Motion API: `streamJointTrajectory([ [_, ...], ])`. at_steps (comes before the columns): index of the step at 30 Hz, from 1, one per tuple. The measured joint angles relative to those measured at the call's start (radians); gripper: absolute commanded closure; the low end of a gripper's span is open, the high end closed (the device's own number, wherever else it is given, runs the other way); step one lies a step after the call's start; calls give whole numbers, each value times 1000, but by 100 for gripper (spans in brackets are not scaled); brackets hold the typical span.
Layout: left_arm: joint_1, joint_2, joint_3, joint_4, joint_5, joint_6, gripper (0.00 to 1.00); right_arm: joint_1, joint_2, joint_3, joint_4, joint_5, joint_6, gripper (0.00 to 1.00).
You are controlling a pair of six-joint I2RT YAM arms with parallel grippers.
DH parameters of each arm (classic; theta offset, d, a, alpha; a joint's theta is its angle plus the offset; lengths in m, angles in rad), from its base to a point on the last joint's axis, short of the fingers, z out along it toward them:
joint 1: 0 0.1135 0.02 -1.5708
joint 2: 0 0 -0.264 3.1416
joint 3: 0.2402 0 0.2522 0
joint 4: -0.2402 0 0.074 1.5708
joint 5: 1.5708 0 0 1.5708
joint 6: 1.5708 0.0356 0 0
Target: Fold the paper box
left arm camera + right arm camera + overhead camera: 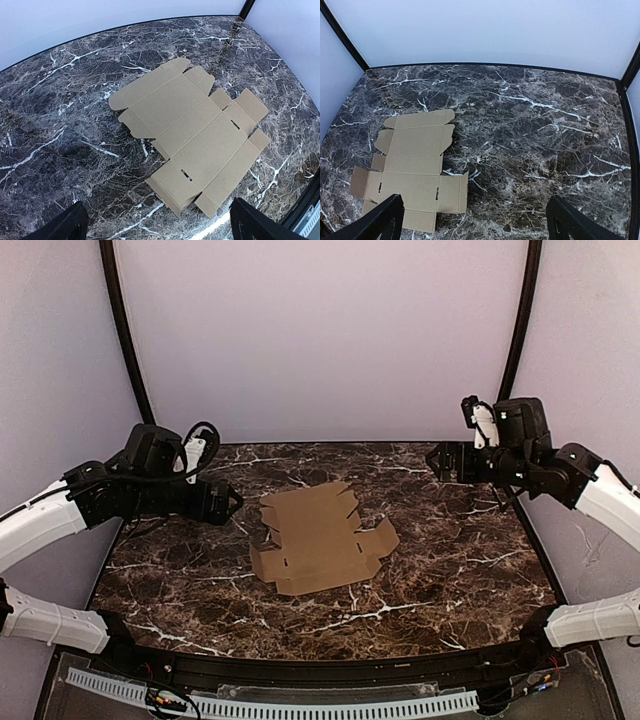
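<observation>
Paper box [322, 538]: unfolded brown die-cut sheet with notched flaps and slots showing. It lies on the dark marbled surface [460, 560], just left of middle in the top view.

Left arm [110, 495]: at the left edge of the frame, raised over the surface. Left jaws are spread wide, grasping nothing, well apart from the sheet.

Right arm [545, 465]: upper right of the frame. Right jaws are likewise spread wide and empty, well apart from the sheet.

Left wrist view: the sheet fills the centre, and black fingertips [67, 225] show at the bottom corners.

Right wrist view: the sheet sits lower left.
</observation>
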Motion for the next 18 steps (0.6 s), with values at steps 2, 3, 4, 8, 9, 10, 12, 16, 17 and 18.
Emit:
streamJointTrajectory([
  [2,0,-2,0,0,0,3,0,0,14,14,-29,26,21,1],
  [3,0,-3,0,1,0,5,0,0,22,15,-32,40,26,1],
  [4,0,-6,0,1,0,8,0,0,25,15,-35,47,24,1],
  [8,0,-21,-6,17,-2,18,0,1,5,-19,-25,40,-19,1],
  [9,0,-24,-9,22,-2,20,0,1,-4,-32,-23,35,-27,1],
  [10,0,-27,-13,27,-2,20,0,1,-13,-45,-23,30,-34,1],
  [12,0,-32,-22,36,-3,23,0,1,-17,-56,-24,18,-50,1],
  [16,0,-40,-35,45,-6,25,0,1,-15,-66,-20,-23,-69,1],
  [17,0,-43,-36,46,-7,26,0,1,-16,-69,-19,-31,-69,1],
  [18,0,-47,-37,46,-8,27,0,1,-15,-76,-15,-41,-68,2],
])
